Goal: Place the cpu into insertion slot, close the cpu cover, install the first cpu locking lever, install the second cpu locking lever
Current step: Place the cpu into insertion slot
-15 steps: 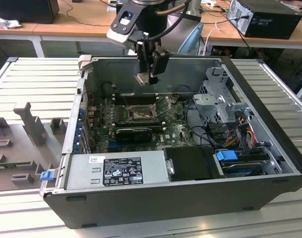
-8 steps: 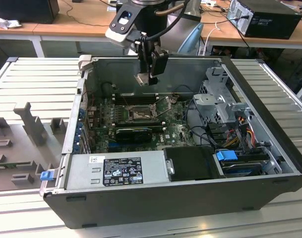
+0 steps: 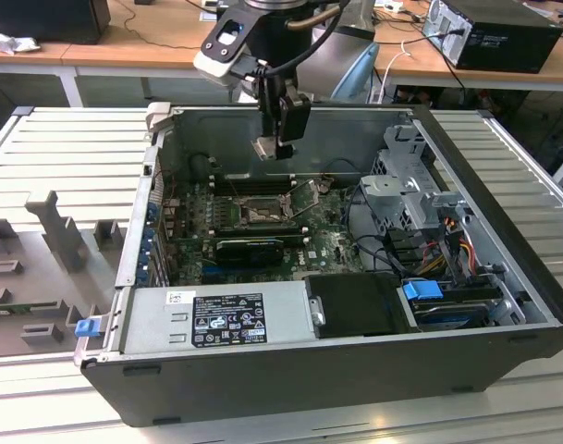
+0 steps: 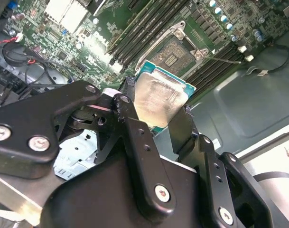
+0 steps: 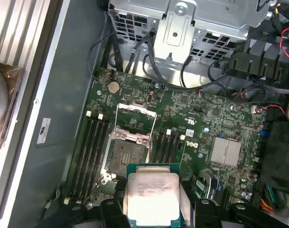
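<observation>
Exterior view | gripper (image 3: 272, 148) hangs over the motherboard (image 3: 327, 245) inside the open computer case (image 3: 263, 370) | jaws clamped on the cpu (image 3: 263, 148) by opposite edges | cpu in the air near the insertion slot (image 3: 261, 214), not touching | first wrist view: cpu cover (image 5: 135, 121) raised, slot uncovered

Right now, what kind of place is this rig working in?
Probably a robotics or electronics lab: an opened computer case sits on a slatted metal table, with wooden desks and another computer behind.
</observation>
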`<control>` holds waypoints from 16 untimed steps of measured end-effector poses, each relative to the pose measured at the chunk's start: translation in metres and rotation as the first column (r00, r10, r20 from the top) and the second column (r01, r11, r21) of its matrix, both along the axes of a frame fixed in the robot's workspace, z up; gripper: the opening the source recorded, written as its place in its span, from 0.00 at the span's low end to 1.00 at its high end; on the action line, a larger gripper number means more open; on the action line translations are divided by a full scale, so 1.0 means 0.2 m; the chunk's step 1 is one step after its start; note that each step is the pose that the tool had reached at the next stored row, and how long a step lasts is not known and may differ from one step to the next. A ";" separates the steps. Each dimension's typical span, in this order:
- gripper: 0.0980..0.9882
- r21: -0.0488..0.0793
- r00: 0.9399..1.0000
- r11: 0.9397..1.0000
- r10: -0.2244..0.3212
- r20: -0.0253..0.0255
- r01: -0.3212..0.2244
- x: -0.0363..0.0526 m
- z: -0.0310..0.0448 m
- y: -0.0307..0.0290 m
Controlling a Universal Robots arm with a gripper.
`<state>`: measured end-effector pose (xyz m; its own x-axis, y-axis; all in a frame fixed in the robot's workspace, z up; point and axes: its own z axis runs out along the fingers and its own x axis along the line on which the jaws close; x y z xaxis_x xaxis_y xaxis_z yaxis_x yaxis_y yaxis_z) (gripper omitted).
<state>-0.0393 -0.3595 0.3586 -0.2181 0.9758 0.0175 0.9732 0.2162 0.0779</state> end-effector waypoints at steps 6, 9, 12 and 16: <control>0.48 -0.001 0.998 0.998 -0.060 -0.014 0.060 0.000 -0.049 0.004; 0.48 -0.001 0.998 0.998 -0.063 -0.015 0.063 0.000 -0.069 0.004; 0.48 -0.001 0.998 0.998 -0.064 -0.016 0.064 0.000 -0.078 0.004; 0.48 -0.011 0.997 0.997 -0.074 -0.016 0.074 0.001 -0.092 0.003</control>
<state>-0.0392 -0.3588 0.3401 -0.1454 0.9893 0.0099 0.9877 0.1446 0.0595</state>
